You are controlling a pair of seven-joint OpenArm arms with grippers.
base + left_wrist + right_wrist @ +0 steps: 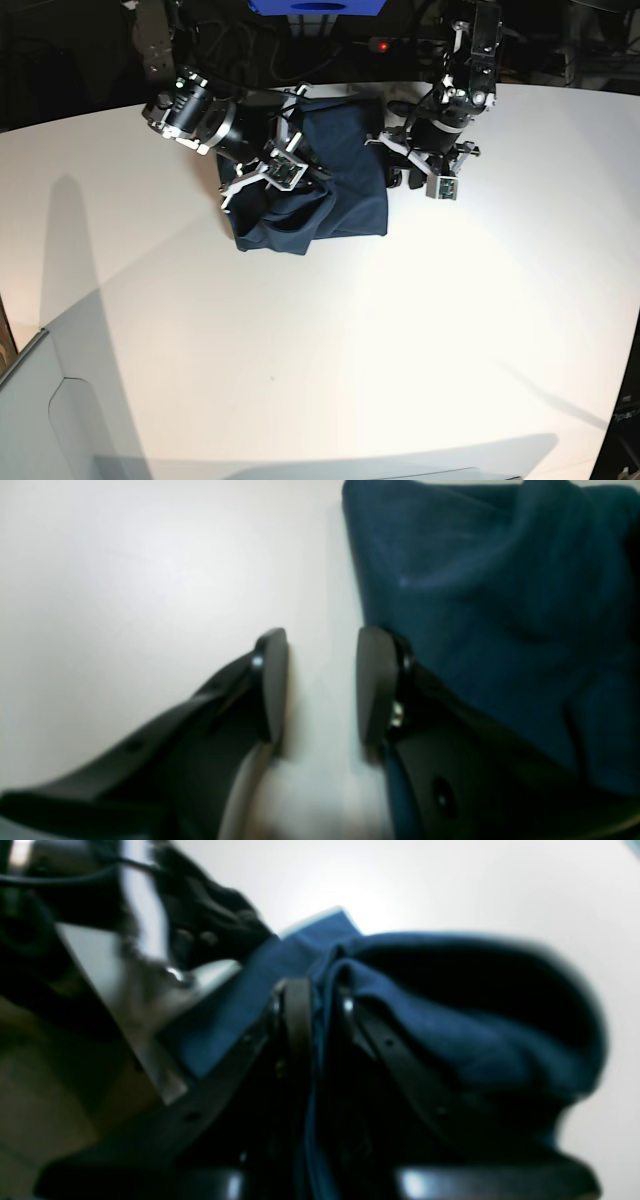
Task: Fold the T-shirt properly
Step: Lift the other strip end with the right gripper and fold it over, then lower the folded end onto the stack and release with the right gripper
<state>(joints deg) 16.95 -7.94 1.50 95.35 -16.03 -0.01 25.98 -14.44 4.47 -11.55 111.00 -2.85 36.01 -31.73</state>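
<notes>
Jaws of the right gripper [320, 1005] were pinched on a fold of the T-shirt [340, 180]; the left gripper [322, 685] stood parted, empty, over the table [150, 580] beside the cloth's edge.

Left claw [322, 685] agape over white table [125, 605], T-shirt [490, 610] beside it

One T-shirt [335, 185], dark navy, lies bunched on one white counter [300, 340]. Two robot arms reach over it, each ending in one pincer: the left pincer [322, 685] and the right pincer [320, 1005].
</notes>
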